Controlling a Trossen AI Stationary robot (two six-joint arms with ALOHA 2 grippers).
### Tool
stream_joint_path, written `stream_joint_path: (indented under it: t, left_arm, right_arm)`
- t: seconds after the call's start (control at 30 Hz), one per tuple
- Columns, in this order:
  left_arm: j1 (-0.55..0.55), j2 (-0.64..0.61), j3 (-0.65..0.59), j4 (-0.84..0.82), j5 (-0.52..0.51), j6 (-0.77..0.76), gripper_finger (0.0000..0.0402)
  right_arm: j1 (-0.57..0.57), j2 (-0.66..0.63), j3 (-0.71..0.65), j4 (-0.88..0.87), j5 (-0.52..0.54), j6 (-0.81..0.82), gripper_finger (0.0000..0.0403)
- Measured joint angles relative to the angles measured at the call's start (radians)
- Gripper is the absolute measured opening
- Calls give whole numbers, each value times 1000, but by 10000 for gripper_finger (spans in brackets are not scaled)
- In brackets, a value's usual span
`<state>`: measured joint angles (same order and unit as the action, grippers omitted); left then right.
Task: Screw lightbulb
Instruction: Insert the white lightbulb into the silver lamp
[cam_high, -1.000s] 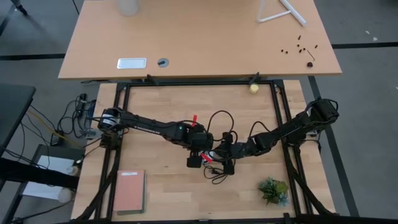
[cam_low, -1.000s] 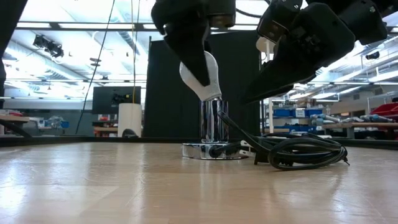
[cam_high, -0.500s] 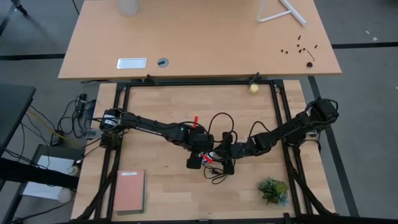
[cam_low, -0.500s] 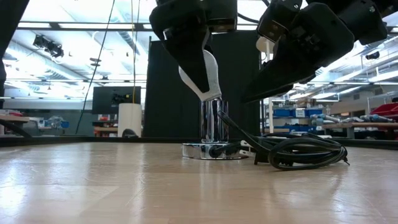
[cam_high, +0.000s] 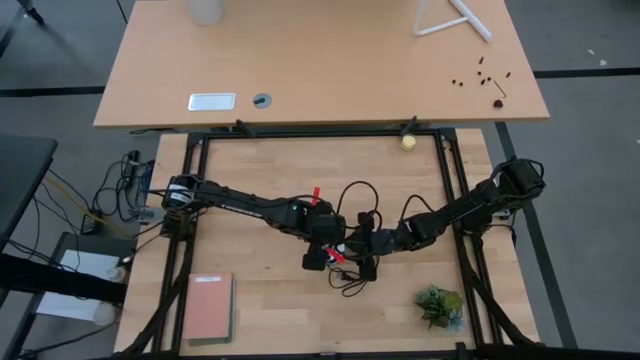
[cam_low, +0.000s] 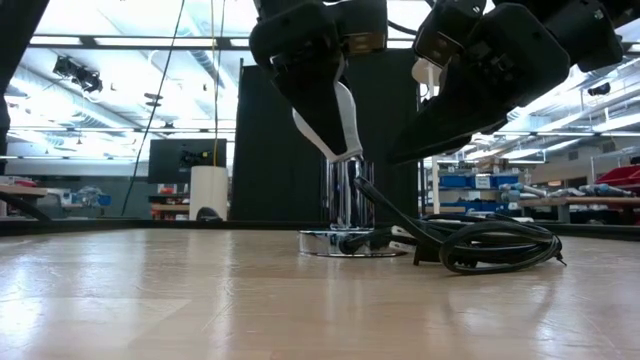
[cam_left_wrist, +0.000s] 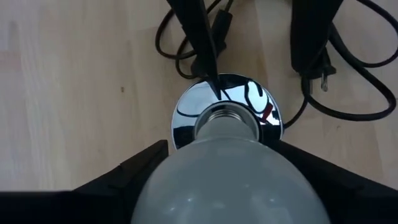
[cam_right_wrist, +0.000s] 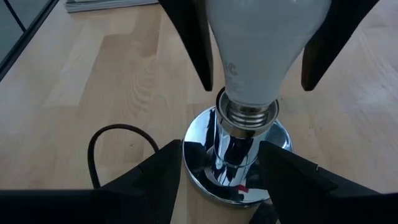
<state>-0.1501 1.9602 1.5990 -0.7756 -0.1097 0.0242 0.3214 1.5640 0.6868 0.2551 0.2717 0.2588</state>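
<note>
Left gripper (cam_low: 330, 110) has narrowed onto the lightbulb (cam_right_wrist: 264, 43) since earlier, fingers flanking it atop the chrome socket (cam_right_wrist: 239, 165); right gripper (cam_right_wrist: 217, 180) straddles the socket stem, unchanged.

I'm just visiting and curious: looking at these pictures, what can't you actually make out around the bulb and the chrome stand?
- Low view: most of the lightbulb is hidden behind the left hand.
- Right wrist view: the bulb's top is cut off by the picture's edge.
- Left wrist view: the bulb's round body hides most of its threads, so how deep they sit in the socket is unclear.
- High view: both hands cover bulb and socket; the right hand is too small to read.
</note>
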Motion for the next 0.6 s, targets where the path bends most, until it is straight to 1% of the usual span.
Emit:
stream_joint_path:
  t: [0.17, 0.33, 0.6]
  left_arm:
    - [0, 0, 0, 0, -1, -1, 266]
    - [0, 0, 0, -2, -1, -1, 263]
    - [0, 1, 0, -7, -1, -1, 266]
  right_arm:
    - [1, 3, 0, 7, -24, 0, 222]
    - [3, 67, -35, 145, -63, 2, 222]
    - [0, 182, -36, 293, -59, 11, 222]
